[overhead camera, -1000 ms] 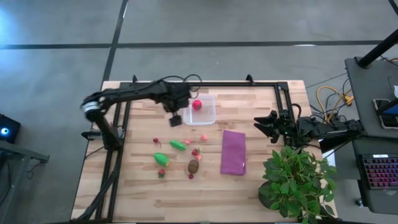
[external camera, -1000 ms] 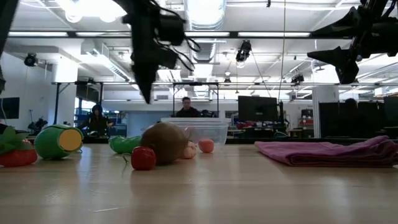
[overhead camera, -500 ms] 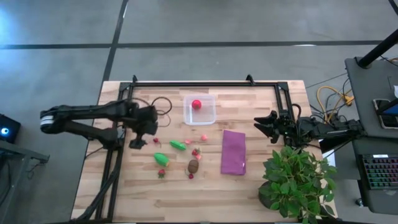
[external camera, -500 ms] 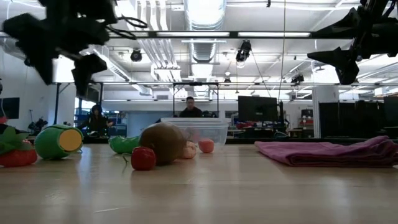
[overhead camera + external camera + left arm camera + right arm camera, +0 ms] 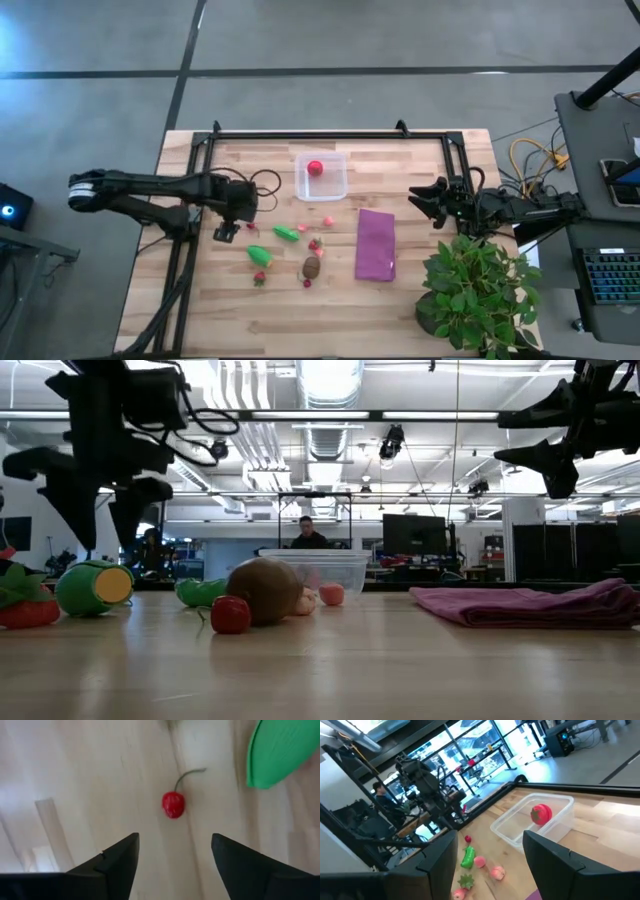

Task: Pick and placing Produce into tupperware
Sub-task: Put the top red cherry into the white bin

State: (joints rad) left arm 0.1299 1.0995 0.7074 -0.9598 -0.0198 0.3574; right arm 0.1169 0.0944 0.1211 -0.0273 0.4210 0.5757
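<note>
Jaws of the left gripper point(image 5: 172, 857) stand released, hovering over a small red cherry point(image 5: 173, 804) at 12 o'clock ahead, stem trailing beyond. Judgement: centre on the fruit body, descend straight, pinch gently; it may roll. Tupperware point(image 5: 321, 176), one red round piece point(image 5: 316, 168) inside, lies farther at 2 o'clock. Right gripper point(image 5: 420, 200) waits at 3 o'clock, released.

A purple cloth point(image 5: 375, 244) lies flat on the wooden table point(image 5: 392, 308), apparently near a potted plant point(image 5: 478, 292).
</note>
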